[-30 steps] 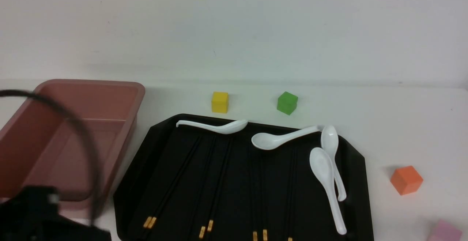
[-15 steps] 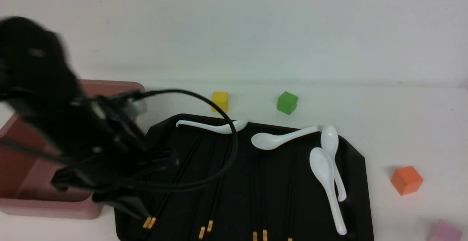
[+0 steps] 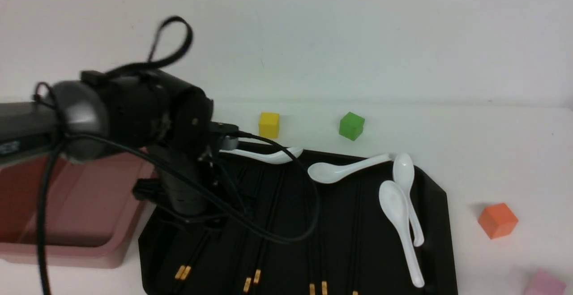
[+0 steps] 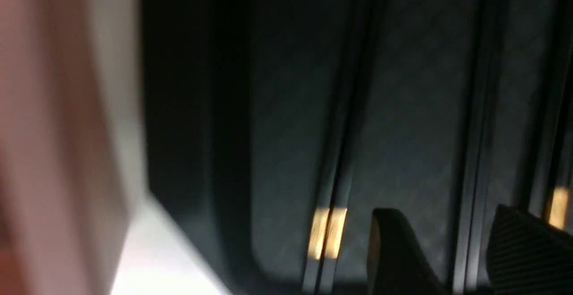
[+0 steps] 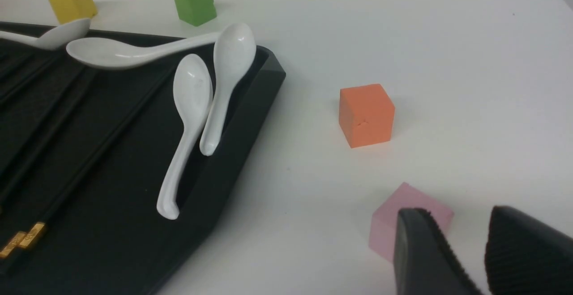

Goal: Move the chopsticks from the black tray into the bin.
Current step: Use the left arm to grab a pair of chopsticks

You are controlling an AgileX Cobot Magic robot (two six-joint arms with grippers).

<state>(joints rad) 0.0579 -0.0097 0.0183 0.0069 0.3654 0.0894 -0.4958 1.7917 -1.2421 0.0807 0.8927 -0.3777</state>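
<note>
Left wrist view: chopsticks (image 4: 340, 129) lie in pairs on the black tray (image 4: 286, 107). One pair shows in the gap of the left tool (image 4: 461, 254), whose fingers stand apart. Past the tray's edge sits the bin (image 4: 40, 107). The right tool (image 5: 485, 250), slightly parted and empty, hangs beside a pink cube (image 5: 403, 214) on the table (image 5: 447, 62).

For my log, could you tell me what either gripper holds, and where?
Nothing: the left gripper and right gripper are open, with the chopsticks lying on the black tray.
</note>
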